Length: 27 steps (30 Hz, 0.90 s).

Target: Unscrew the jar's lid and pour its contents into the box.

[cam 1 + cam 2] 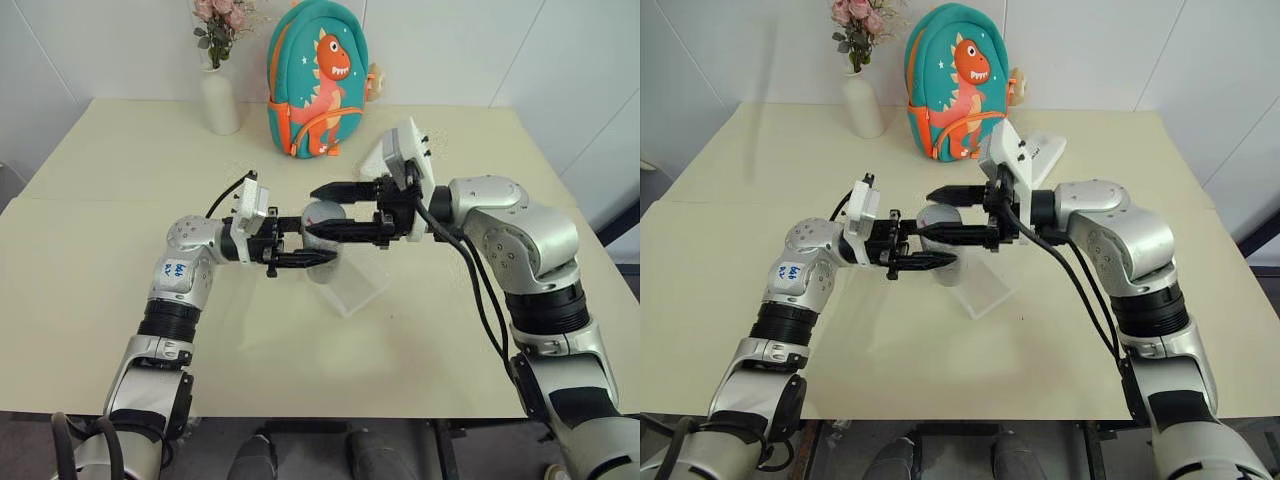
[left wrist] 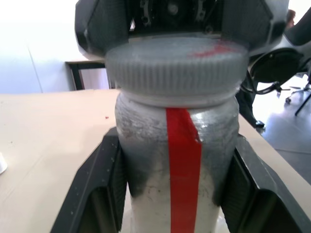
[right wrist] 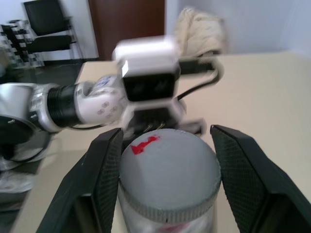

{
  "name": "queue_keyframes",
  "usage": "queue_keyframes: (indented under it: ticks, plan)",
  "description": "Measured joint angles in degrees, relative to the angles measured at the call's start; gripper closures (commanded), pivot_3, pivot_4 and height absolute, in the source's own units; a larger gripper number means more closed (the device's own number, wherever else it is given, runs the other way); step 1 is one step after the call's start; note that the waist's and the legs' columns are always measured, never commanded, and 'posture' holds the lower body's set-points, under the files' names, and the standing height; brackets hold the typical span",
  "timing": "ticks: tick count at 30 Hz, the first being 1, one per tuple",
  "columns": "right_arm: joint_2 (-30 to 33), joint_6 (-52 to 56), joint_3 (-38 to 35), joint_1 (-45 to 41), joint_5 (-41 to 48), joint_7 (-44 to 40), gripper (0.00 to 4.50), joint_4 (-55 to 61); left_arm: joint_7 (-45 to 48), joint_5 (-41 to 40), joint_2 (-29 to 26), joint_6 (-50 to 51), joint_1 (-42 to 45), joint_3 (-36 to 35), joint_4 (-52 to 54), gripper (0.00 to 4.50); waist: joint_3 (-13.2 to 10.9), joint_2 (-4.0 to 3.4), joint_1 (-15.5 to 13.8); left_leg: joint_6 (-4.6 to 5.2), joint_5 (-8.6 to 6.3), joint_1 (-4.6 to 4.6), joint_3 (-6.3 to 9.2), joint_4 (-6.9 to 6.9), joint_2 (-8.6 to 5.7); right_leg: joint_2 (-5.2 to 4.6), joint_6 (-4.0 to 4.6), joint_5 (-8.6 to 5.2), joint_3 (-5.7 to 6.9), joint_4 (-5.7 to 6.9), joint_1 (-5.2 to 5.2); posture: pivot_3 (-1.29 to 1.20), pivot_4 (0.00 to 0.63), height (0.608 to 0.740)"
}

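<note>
I have the jar [image 2: 177,170] held upright in the air above the tabletop [image 1: 120,200], directly over the clear plastic box [image 1: 352,285]. The left end effector [image 1: 305,250] is closed on the jar's body, one black finger on each side of the red-striped wall, as the left wrist view confirms. The right end effector [image 3: 167,179] reaches in from the opposite side, its fingers bracketing the ribbed grey lid [image 3: 167,177]; I judge it closed on the lid, though the right wrist view leaves a thin gap at one finger unclear.

Step in hand: unscrewing. The lid sits on the jar's neck, and in the left wrist view a narrow pale band shows under its rim, so I judge it loosened or just lifting, not yet clear of the threads. I cannot see the contents.

Next move, as I judge it: draw the lid straight up until it clears the neck, keep the jar body steady in the left grip, then carry the lid aside to a bare part of the tabletop. Only then tilt the jar toward the box. Risk: the jar slipping in the left grip while the lid is pulled.
</note>
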<state>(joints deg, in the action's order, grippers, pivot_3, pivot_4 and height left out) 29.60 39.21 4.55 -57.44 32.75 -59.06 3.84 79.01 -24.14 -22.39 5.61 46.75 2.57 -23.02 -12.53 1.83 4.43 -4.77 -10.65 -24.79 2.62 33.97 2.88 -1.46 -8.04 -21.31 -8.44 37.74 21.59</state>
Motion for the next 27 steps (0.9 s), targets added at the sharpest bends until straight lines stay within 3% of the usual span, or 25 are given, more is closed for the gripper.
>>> queue_keyframes:
  ticks: [11,16,20,27]
  plan:
    - [1.43,-3.67,-1.98,-2.02,-1.81,-1.31,1.98,-3.25,0.34,0.17,-0.08,0.62,-1.05,0.73,-0.13,2.44,0.00,0.00,0.11,0.00,0.00,0.00,0.01,0.00,0.01,0.01,0.00,0.00,0.02,-0.01,0.00,0.00,0.150,0.740]
    - [5.26,-5.10,-3.35,-1.41,-4.48,-0.17,1.98,-6.67,-1.33,0.14,-1.74,0.62,-0.04,-0.83,-0.02,2.44,0.00,0.00,-0.06,0.00,0.00,-0.01,0.01,0.00,0.01,0.00,0.00,0.00,0.01,-0.01,0.00,0.00,0.150,0.740]
    - [10.03,-5.52,-6.64,4.65,-6.74,2.29,1.98,-7.51,-3.40,-0.50,-4.26,2.02,0.27,-3.54,2.31,2.44,0.00,0.00,-0.21,0.02,-0.01,-0.07,0.02,-0.02,0.01,0.00,0.00,0.00,0.02,-0.11,0.01,0.00,0.150,0.740]
    - [12.06,-4.77,-12.84,17.44,-8.80,10.37,1.98,-4.79,-5.84,-0.97,-8.18,3.75,0.34,-6.70,3.97,2.44,-0.01,-0.01,-0.16,0.02,-0.01,-0.14,0.01,0.01,0.01,0.00,-0.01,-0.01,0.02,-0.08,0.06,0.00,0.150,0.740]
